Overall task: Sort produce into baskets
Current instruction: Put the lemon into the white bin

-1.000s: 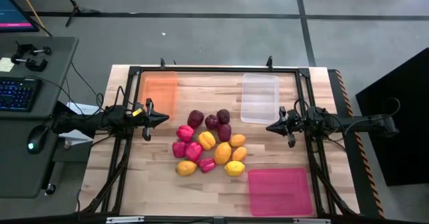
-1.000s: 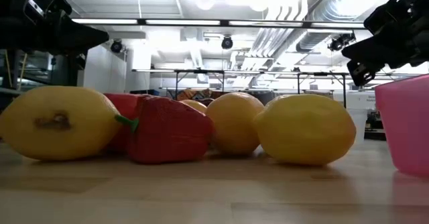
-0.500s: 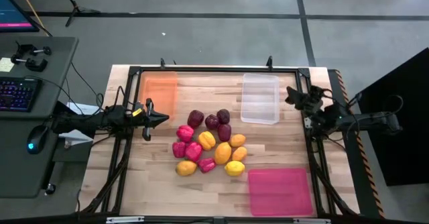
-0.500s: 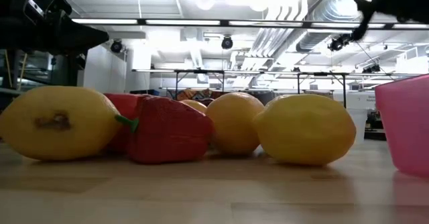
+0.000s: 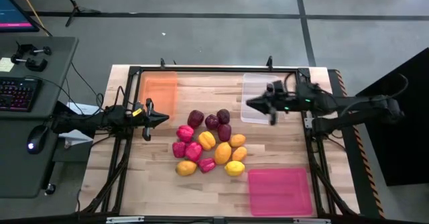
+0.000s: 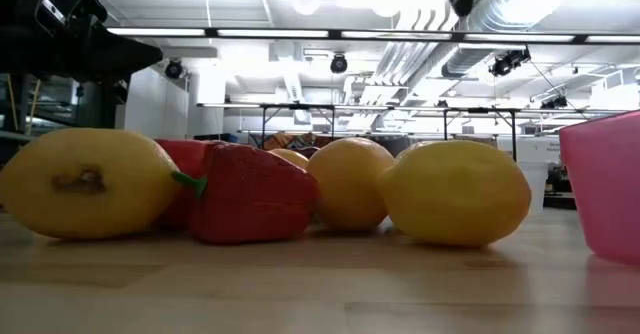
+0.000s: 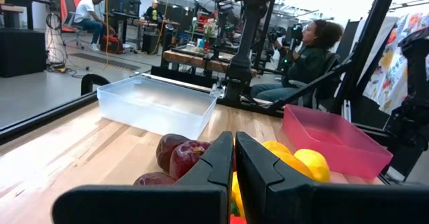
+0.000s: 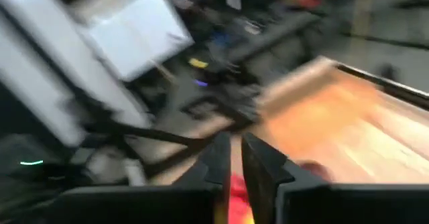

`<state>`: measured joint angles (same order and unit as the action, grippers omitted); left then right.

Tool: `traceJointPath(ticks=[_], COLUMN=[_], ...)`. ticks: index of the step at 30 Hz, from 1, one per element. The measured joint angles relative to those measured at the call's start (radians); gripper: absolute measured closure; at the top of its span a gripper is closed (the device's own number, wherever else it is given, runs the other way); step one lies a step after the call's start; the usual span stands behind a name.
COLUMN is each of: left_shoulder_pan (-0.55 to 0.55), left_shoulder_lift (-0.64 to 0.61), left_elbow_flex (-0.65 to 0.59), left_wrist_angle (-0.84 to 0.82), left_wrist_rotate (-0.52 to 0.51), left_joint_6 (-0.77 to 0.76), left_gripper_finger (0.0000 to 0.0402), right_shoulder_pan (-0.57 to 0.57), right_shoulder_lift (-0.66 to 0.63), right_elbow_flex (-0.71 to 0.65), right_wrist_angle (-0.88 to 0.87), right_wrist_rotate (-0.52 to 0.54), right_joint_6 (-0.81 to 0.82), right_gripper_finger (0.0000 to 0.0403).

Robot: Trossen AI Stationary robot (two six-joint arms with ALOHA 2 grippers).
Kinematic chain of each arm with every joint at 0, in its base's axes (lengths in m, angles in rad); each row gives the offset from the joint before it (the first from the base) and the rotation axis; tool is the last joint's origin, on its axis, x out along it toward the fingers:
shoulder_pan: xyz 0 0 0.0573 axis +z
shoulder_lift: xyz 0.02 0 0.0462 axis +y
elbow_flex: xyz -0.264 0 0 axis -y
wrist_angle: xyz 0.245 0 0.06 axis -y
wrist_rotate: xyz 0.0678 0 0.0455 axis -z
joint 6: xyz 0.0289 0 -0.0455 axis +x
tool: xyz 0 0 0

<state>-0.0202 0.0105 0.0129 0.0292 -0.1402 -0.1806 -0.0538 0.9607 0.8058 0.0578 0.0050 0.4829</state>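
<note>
right tool [image 5: 252, 103] swung over clear basket [image 5: 259, 90], closed, empty | left tool [image 5: 163, 119] closed beside produce [image 5: 210, 143]

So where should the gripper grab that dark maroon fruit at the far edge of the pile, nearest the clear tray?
Probably from straight above, across its rounded middle. The maroon fruit sits at the pile's far edge, with open table toward the clear tray, but another maroon piece crowds one side. Setting the fingers in line with the free sides looks safest. The right gripper hovers closest, over the tray's edge.
</note>
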Motion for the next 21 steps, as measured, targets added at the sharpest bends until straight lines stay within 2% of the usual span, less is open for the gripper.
traceJointPath(ticks=[4, 10, 13, 16, 18, 21], left_shoulder_pan=[0.0, 0.0, 0.0, 0.0, 0.0, 0.0], left_shoulder_lift=[0.0, 0.0, 0.0, 0.0, 0.0, 0.0], left_elbow_flex=[0.0, 0.0, 0.0, 0.0, 0.0, 0.0], left_wrist_angle=[0.0, 0.0, 0.0, 0.0, 0.0, 0.0], left_wrist_rotate=[0.0, 0.0, 0.0, 0.0, 0.0, 0.0], left_joint_6=[0.0, 0.0, 0.0, 0.0, 0.0, 0.0], left_gripper_finger=[0.0396, 0.0396, 0.0396, 0.0396, 0.0396, 0.0396], right_shoulder_pan=[-0.023, -0.002, 0.017, 0.017, 0.019, 0.04], right_shoulder_lift=[0.128, 0.328, 0.411, 0.491, 0.538, 0.6], right_elbow_flex=[0.15, 0.447, 0.561, 0.627, 0.657, 0.668], right_wrist_angle=[-0.163, -0.636, -0.76, -0.8, -0.838, -0.924], right_wrist_rotate=[-0.003, 0.037, 0.082, 0.123, 0.121, 0.052], right_joint_6=[-0.017, -0.079, -0.129, -0.153, -0.103, -0.073], right_gripper_finger=[0.0322, 0.0228, 0.0191, 0.017, 0.0165, 0.0164])
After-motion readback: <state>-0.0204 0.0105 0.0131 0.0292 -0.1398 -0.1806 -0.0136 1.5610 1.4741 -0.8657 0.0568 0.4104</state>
